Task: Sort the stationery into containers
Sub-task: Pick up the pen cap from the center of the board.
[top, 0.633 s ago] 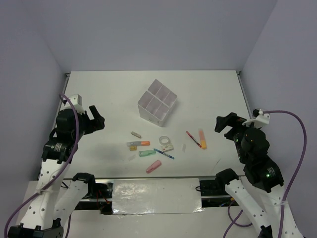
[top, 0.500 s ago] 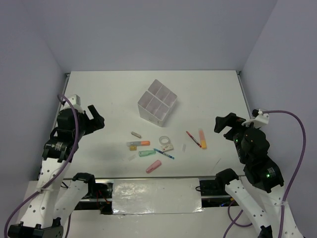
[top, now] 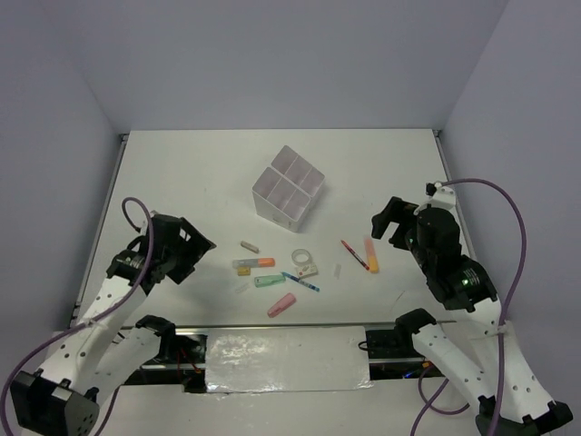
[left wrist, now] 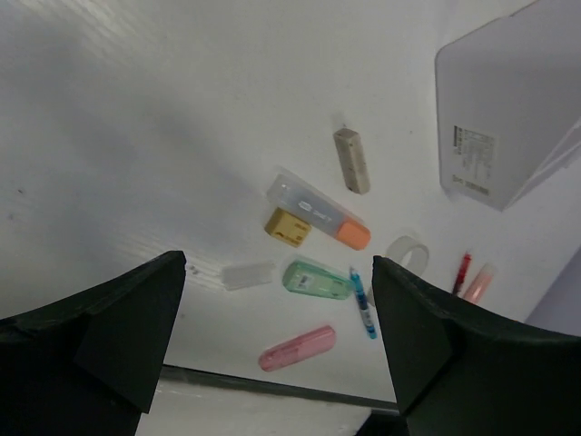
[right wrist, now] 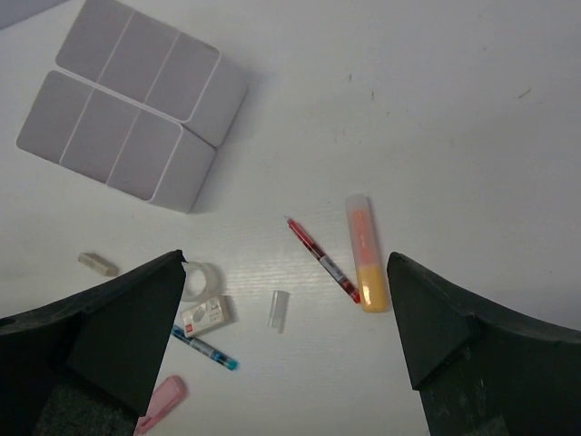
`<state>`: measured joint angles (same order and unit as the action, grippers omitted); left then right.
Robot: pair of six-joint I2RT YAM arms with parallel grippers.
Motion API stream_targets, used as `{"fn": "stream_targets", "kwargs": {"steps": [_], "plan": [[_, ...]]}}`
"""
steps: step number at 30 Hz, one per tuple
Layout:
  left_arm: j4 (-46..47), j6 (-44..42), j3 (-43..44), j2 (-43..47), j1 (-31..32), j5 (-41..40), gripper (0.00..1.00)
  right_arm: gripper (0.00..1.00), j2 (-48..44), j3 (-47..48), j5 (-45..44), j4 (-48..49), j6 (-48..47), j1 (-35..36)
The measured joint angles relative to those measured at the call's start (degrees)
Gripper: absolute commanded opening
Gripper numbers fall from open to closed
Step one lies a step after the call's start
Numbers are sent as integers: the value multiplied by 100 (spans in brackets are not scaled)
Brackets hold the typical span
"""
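One six-compartment box (top: 289, 193) sits mid table (top: 182, 163). Four markers (top: 370, 254), two pens (top: 300, 282) and one tape roll (top: 301, 255) are scattered toward the near edge, and both arms have moved closer in. Left wrist: left gripper (left wrist: 277, 282) spread wide, empty. Right wrist: right gripper (right wrist: 286, 277) ditto.

The surface (top: 200, 173) is white; the box (top: 289, 195) is translucent white. Items present: pink marker (top: 281, 306), green marker (top: 269, 281), orange marker (top: 370, 255), red pen (top: 354, 255), blue pen (top: 300, 282).
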<state>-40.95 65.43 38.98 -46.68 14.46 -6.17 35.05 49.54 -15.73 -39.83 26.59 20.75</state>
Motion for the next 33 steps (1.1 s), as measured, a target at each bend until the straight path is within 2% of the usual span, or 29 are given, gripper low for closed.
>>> {"fn": "stream_targets", "kwargs": {"steps": [4, 7, 9, 11, 15, 16, 20, 23, 28, 33], "plan": [[-166, 1189, 122, 31, 876, -511, 96, 100, 105, -59, -4, 17, 66, 11], [-273, 1696, 428, -592, 1467, -785, 87, 100, 20, -164, -11, 92, 57, 37], [-234, 1700, 688, -1167, 1784, -949, 86, 100, -70, -236, -4, 127, 7, 37], [-129, 1318, 946, -1659, 2050, -1080, 84, 100, -149, -262, 13, 133, -83, 39], [-79, -42, 1622, -2131, 2284, -1233, 83, 100, -229, -262, 164, 140, -205, 39], [-61, -431, 1764, -2151, 2286, -1246, 99, 100, -247, -267, 245, 151, -225, 39], [155, -2212, 1875, -1856, 2299, -879, 99, 100, -476, -404, 483, 275, -249, 39], [179, -3222, 1679, -1416, 2426, -610, 99, 100, -664, -498, 625, 328, -245, 44], [247, -4159, 1502, -1414, 2459, 131, 99, 100, -890, -682, 944, 592, -216, 48], [190, -4603, 1613, -2756, 2581, 682, 99, 100, -981, -922, 1281, 848, -155, 48]]}}
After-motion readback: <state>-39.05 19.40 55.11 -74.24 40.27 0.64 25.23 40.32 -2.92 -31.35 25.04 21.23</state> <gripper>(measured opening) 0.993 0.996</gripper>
